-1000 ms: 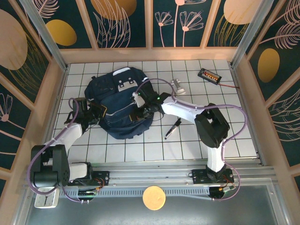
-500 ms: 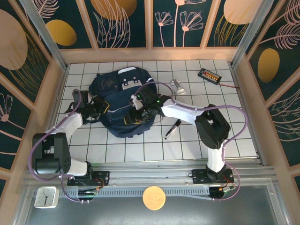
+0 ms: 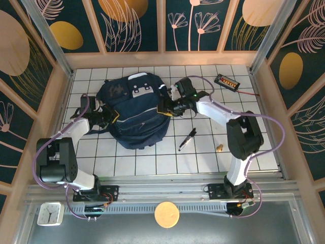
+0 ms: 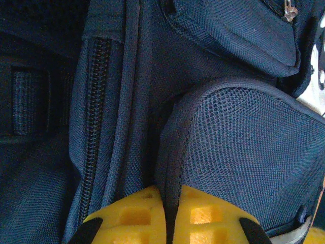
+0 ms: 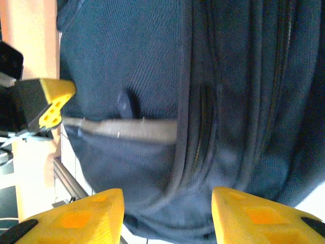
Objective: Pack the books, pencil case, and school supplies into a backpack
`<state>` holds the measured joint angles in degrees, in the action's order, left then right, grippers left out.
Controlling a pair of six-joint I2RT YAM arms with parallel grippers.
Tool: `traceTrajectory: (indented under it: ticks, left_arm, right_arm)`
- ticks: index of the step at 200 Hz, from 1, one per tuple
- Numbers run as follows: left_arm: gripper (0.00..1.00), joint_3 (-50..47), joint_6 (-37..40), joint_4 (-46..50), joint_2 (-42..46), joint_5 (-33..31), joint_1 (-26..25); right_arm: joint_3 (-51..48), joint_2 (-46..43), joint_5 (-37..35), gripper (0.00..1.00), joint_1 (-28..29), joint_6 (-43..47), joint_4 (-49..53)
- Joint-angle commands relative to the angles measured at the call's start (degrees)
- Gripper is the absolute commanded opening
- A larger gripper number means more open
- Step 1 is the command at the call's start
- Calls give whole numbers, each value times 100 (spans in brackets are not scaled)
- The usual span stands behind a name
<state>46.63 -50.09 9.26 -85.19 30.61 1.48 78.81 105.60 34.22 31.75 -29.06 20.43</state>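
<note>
Noting right gripper shifted right since earlier frame, off middle of backpack to its right edge, frame centre, with fingers standing apart, gripping nothing. Seeing left gripper still clamping backpack fabric, centre left. Spotting pen lying lower right of backpack.
</note>
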Motion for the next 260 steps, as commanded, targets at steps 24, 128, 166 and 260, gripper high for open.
traceTrajectory:
  ticks: [24,128,166,260]
  left_arm:
    - [0,116,201,-20,-111,412,-29]
    - [58,880,1441,1067,180,127,-37]
    - [73,1263,2917,2429,1043,-895,-770]
    - [58,878,3206,2681,891,-871,-1798]
  right_arm:
    - [765,644,-161,49,49,-46,190]
    - [171,111,-357,0,373,-1238,-761]
    - [364,127,-350,0,467,-1434,-812]
    - [1163,236,-197,0,522,-1586,-329]
